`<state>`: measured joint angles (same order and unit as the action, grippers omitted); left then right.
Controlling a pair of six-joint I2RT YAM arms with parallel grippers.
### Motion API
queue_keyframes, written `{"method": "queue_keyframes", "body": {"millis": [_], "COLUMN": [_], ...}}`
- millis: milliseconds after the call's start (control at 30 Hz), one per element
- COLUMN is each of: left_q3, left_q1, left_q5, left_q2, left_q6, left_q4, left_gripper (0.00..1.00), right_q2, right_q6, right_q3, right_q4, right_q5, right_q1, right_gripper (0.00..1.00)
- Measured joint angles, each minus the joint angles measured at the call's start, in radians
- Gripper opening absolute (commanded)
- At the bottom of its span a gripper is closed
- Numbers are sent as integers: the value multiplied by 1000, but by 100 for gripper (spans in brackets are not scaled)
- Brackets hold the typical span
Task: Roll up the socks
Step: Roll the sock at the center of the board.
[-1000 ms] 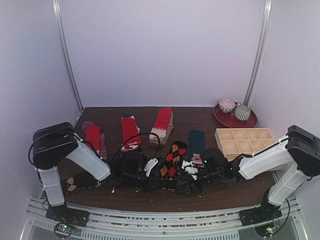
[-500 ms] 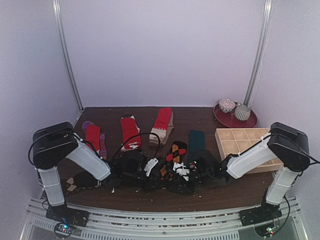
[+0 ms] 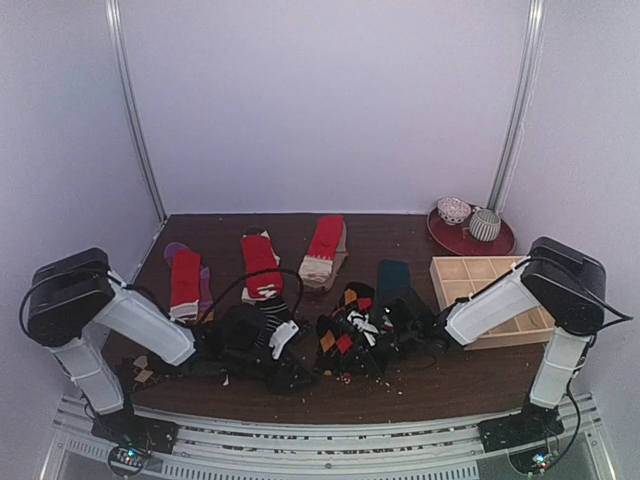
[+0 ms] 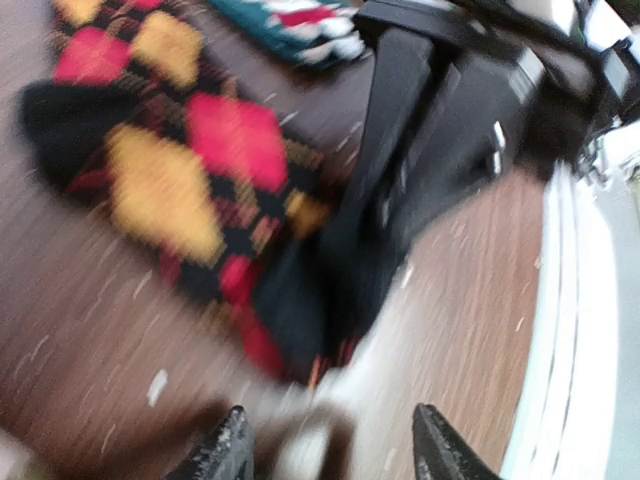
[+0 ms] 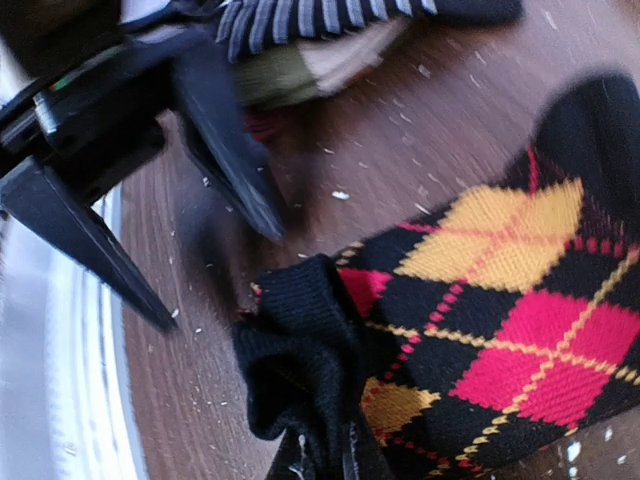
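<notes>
Socks are spread out on the dark brown wooden table. One of them, the black sock with red and yellow diamonds, lies near the front of the table, between the two arms. The right gripper is pinching the black end of this sock, and that end is all bunched up. The left gripper is just beside that end. Its two black fingers are spread apart with nothing between them. A black-and-white striped sock lies close behind the left gripper. A dark teal sock lies just behind the diamond sock. Farther back, in a row, are a red-and-purple sock and two red-and-beige socks. A light wooden tray with little boxes sits on the right side. In the far right corner is a round red plate with two small patterned bowls on it.
</notes>
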<state>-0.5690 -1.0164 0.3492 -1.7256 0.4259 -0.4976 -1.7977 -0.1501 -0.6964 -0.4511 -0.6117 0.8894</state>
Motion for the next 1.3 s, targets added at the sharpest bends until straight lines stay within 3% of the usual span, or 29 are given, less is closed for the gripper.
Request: {"method": "queue_keyframes", "body": {"millis": [167, 333, 633, 1033, 1100, 1300], "left_q3": [95, 128, 64, -56, -66, -76], "left_q1": [-8, -24, -53, -74, -74, -74], "left_q5": [-116, -179, -150, -137, -140, -147], "left_q2": [207, 297, 49, -93, -120, -162], "left_q6": [-84, -191, -279, -327, -327, -324], "left_q4": [63, -37, -162, -191, -190, -209], "left_gripper": [56, 56, 56, 48, 44, 19], "right_q2": [-44, -48, -48, -62, -64, -68], "right_q6": [-195, -312, -379, -381, -381, -381], "right_q3": [-29, -32, -50, -60, -60, -60], "right_q4": [22, 43, 80, 82, 80, 78], "right_q5": [-108, -138, -138, -147, -153, -158], "right_q1": [-37, -39, -39, -42, -43, -45], "right_gripper": [1, 2, 4, 4, 4, 4]}}
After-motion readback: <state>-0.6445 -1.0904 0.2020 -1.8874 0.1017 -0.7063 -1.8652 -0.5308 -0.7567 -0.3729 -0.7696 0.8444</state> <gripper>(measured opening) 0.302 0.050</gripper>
